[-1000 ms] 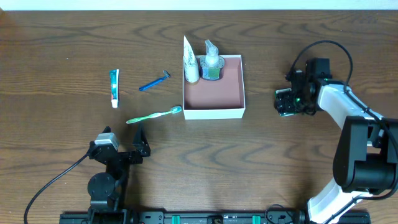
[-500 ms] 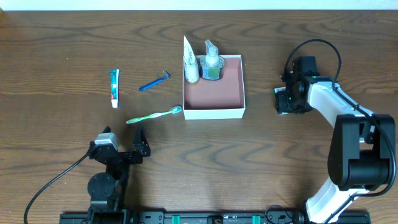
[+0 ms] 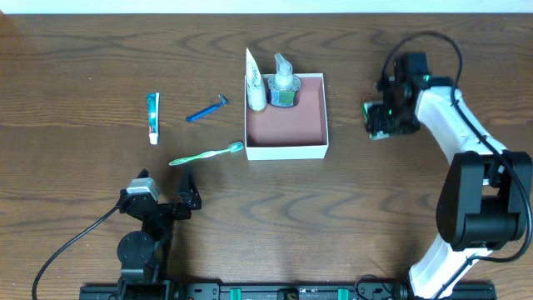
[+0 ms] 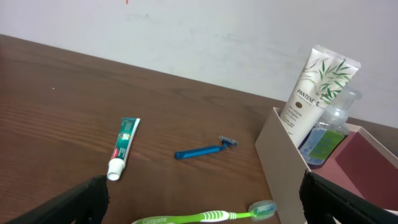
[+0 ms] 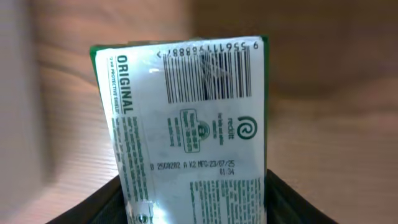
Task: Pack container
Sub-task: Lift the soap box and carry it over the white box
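container [image 3: 286, 151]: it stands on the bench [image 3: 83, 67], in the far middle part, with the open side up. The walls are white and the floor is pinkish-brown. Most of the floor is bare.
inside the container: a white tube [image 3: 255, 83] stands upright in the far left corner, against the left wall. A pump bottle [image 3: 283, 83] stands just beside it, at the far wall.
right tool [image 3: 381, 119]: it is to the right of the container and apart from it. It is partly closed, and its two fingers press on a soap box from both sides.
soap box [image 5: 186, 118]: green and white, with a barcode and small print facing the wrist camera. It fills the gap between the fingers. It is held clear of the bench.
left tool [image 3: 185, 192]: it is near the front left of the bench. The fingers are fully apart and nothing is between them.
toothbrush [image 3: 206, 154]: green, lying flat, with its head just beside the near left corner of the container.
razor [image 3: 206, 109]: blue, lying left of the container and farther back than the toothbrush.
toothpaste tube [image 3: 152, 117]: it lies left of the razor, well apart from the container, with the white cap toward the front.
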